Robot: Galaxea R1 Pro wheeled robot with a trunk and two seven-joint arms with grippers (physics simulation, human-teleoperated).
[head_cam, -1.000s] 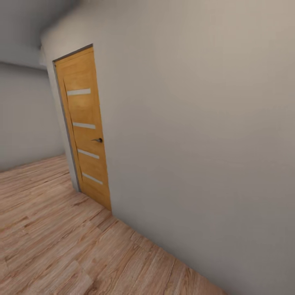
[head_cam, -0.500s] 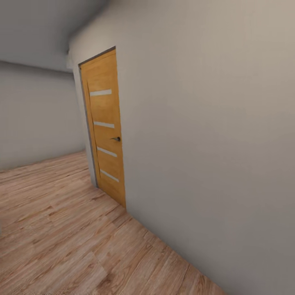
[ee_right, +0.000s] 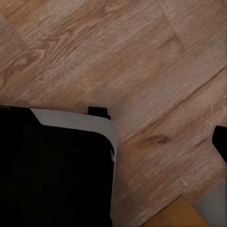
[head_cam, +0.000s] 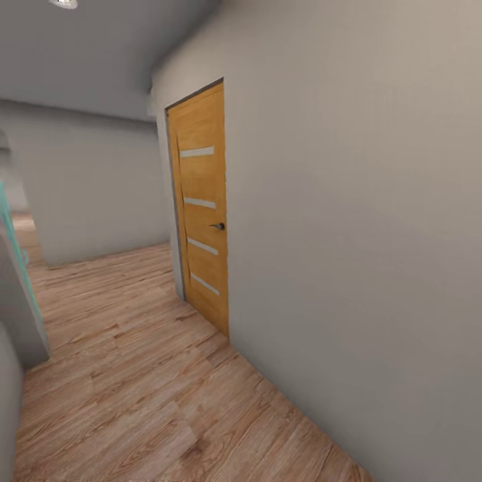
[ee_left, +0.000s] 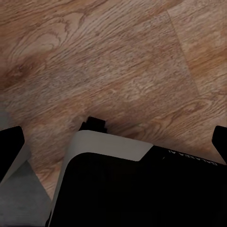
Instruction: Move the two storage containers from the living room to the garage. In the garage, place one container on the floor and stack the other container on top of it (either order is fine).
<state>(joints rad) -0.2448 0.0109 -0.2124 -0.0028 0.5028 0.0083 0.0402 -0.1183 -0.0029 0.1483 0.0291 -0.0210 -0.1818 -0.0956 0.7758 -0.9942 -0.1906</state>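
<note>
A light wood plank floor (head_cam: 134,375) is seen running along a plain grey-white wall (head_cam: 361,234). A closed light wooden door (head_cam: 201,207) with four frosted strips and a dark handle (head_cam: 217,226) is set in that wall. A grey ceiling (head_cam: 94,53) with a round lamp (head_cam: 63,3) is shown above.

The floor (head_cam: 134,375) is matt wood planking with strong brown grain. The door (head_cam: 201,201) is smooth honey-coloured wood with 4 pale frosted strips and a small dark metal handle (head_cam: 217,226). The wall (head_cam: 361,234) is plain matt grey-white plaster
</note>
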